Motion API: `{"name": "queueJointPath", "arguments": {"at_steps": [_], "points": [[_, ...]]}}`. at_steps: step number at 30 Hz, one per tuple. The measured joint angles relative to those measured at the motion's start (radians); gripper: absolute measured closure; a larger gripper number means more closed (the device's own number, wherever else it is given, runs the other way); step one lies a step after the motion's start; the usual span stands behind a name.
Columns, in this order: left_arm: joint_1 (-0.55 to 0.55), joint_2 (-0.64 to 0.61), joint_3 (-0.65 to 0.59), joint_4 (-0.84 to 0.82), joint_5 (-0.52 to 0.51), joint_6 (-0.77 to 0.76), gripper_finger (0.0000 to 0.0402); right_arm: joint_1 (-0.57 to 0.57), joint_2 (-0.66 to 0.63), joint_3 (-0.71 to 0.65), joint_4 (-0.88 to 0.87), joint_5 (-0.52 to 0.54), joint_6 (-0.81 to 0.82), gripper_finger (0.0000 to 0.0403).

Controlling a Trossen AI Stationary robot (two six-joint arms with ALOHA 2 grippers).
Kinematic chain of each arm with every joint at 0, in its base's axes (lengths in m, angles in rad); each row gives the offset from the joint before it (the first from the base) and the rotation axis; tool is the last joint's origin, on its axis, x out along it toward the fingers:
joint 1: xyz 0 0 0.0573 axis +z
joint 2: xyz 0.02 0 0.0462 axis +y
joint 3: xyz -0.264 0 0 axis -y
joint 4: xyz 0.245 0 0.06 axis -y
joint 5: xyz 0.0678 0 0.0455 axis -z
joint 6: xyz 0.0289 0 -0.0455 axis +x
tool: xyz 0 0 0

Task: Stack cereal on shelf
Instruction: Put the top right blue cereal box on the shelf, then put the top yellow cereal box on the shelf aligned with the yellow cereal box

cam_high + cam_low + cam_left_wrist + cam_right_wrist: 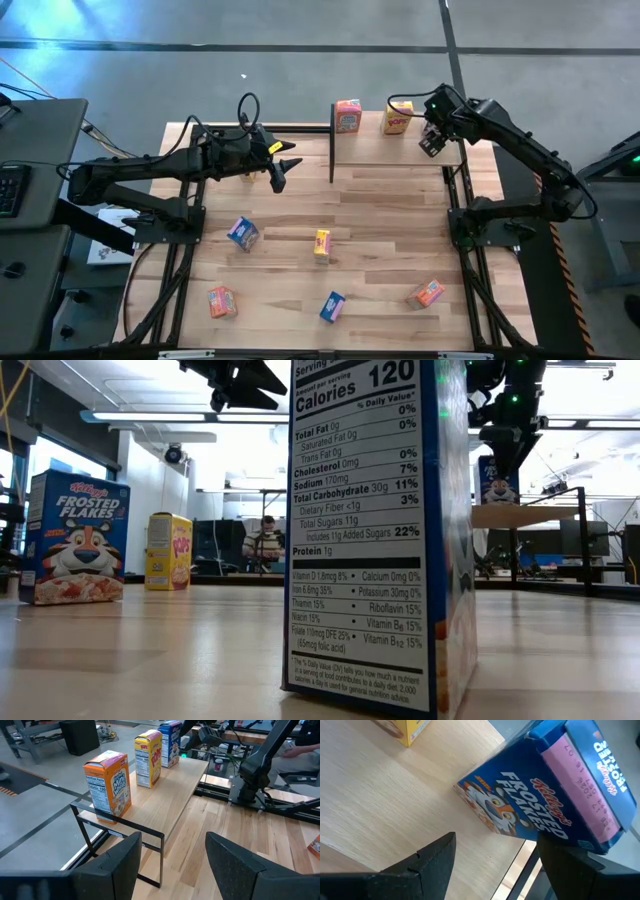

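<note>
The shelf [380, 150] stands at the table's far side. Three cereal boxes stand upright on it: orange [109, 782], yellow [148, 757] and blue [555, 795]. My right gripper [432, 142] hangs open just over the blue box at the shelf's right end, pointing steeply down. My left gripper [280, 172] waits open in the air, left of the shelf, nothing between its fingers [120, 865]. More boxes rest on the tabletop: blue [243, 233], yellow [321, 244], orange [221, 301], blue [332, 306] and orange [427, 293]. My right gripper has one finger [580, 865] in front of the blue box's top edge [600, 840]. Whether it touches the box I cannot tell. The other finger [432, 862] stands well apart from the box, over bare shelf board. The box stands on its base on the shelf.
The shelf's thin black post [160, 855] stands just ahead of my left gripper. In the low view the near blue box [370, 530] fills the middle. A desk with a keyboard [10, 185] stands off the table's left. Bare planks lie between the shelf and the loose boxes.
</note>
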Motion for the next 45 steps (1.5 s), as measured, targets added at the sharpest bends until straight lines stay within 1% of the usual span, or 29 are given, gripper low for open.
{"name": "queueJointPath", "arguments": {"at_steps": [7, 14, 20, 23, 25, 32, 34, 39, 45], "points": [[0.000, 0.000, 0.000, 0.000, 0.000, 0.000, 0.0190, 0.006, -0.003, 0.002, -0.004, -0.008, 0.000, 0.0132], [0.001, 0.000, 0.000, 0.000, 0.000, 0.000, 0.0190, 0.041, -0.035, 0.050, -0.008, -0.038, 0.011, 0.0132], [0.027, -0.007, 0.000, -0.001, 0.000, -0.003, 0.0190, 0.074, -0.076, 0.085, -0.010, -0.058, 0.037, 0.0132], [0.053, -0.028, 0.007, -0.031, 0.000, -0.041, 0.0190, 0.095, -0.093, 0.100, -0.018, -0.062, 0.054, 0.0132], [0.071, -0.038, 0.039, -0.103, -0.001, -0.075, 0.0190, 0.105, -0.102, 0.107, -0.019, -0.063, 0.054, 0.0132], [0.117, -0.048, 0.194, -0.503, -0.010, -0.234, 0.0190, 0.123, -0.112, 0.121, -0.017, -0.053, 0.054, 0.0132], [0.125, -0.048, 0.224, -0.584, -0.035, -0.276, 0.0190, 0.122, -0.112, 0.121, -0.017, -0.053, 0.054, 0.0132], [0.154, -0.048, 0.244, -0.738, -0.153, -0.375, 0.0190, 0.122, -0.112, 0.121, -0.017, -0.053, 0.074, 0.0132], [0.215, -0.048, 0.244, -0.914, -0.184, -0.452, 0.0190, 0.123, -0.112, 0.121, -0.017, -0.061, 0.078, 0.0132]]}}
